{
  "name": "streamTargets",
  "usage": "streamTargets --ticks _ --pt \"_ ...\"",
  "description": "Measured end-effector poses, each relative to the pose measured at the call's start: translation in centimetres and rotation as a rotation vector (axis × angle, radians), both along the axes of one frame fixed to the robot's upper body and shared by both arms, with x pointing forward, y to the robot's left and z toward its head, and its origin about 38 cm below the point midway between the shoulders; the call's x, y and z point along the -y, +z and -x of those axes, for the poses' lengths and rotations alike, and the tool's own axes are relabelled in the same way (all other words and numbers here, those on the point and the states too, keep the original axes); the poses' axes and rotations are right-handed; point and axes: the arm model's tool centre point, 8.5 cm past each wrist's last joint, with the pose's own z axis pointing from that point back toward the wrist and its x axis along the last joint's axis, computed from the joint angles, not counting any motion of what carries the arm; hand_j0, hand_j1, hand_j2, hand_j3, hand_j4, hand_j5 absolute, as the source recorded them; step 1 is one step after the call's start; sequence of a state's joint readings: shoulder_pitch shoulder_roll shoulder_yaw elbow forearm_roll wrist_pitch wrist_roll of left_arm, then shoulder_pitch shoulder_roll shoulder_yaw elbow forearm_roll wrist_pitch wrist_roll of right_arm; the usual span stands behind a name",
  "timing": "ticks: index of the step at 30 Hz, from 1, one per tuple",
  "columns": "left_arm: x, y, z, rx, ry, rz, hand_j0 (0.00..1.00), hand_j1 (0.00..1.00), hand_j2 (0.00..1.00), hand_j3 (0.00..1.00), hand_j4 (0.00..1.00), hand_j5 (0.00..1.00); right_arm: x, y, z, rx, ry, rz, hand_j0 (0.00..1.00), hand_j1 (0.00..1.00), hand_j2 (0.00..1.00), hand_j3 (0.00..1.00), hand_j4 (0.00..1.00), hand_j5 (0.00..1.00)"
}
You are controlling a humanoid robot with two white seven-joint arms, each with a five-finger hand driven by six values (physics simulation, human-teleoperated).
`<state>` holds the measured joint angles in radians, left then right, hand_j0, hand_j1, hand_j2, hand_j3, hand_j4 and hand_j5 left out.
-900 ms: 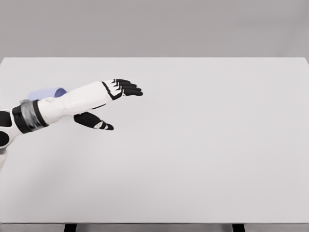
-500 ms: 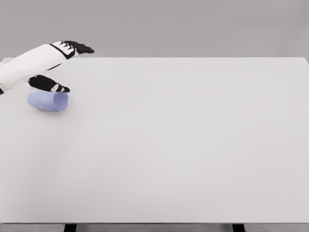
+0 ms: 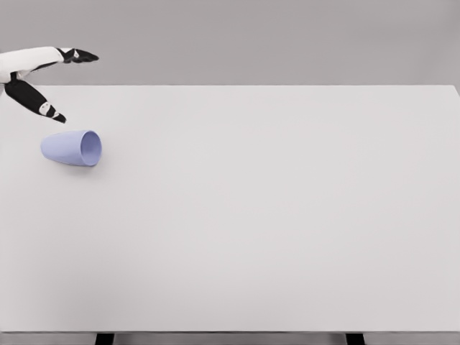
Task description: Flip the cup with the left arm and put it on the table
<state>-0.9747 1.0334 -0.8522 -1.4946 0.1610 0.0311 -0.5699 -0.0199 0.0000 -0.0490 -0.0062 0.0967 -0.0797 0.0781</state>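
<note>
One cup (image 3: 72, 148) on its side, untouched, left hand (image 3: 44, 80) spread wide above, seemingly poised to grasp.

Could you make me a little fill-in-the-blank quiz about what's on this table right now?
1. The lavender cup lies on its ____.
2. Its open mouth faces the picture's ____.
3. The left hand hovers above the cup with its fingers ____, holding nothing.
4. The cup rests on the white table near its ____ edge.

Missing words: side; right; open; left

head view | looks down from above the near edge | whole table (image 3: 287, 215) in frame
</note>
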Motion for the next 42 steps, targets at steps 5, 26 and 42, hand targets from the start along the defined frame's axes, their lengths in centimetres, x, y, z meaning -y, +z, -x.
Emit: streamTargets --ticks 5,26,42 --pt "0.7 -4.1 0.4 -0.128 -0.005 -0.138 1.0 1.0 1.0 1.0 1.0 1.0 0.0 0.0 0.1 -0.002 0.0 0.0 1.0 1.0 1.0 1.0 1.0 1.0" --pt "0.7 -8.6 0.5 -0.175 -0.006 -0.302 1.0 1.0 1.0 1.0 1.0 1.0 0.0 0.0 0.1 -0.002 0.0 0.0 1.0 1.0 1.0 1.0 1.0 1.0" --pt "-0.1 -10.7 -0.3 -0.165 0.047 -0.31 1.0 1.0 1.0 1.0 1.0 1.0 0.0 0.0 0.1 -0.002 0.0 0.0 1.0 1.0 1.0 1.0 1.0 1.0"
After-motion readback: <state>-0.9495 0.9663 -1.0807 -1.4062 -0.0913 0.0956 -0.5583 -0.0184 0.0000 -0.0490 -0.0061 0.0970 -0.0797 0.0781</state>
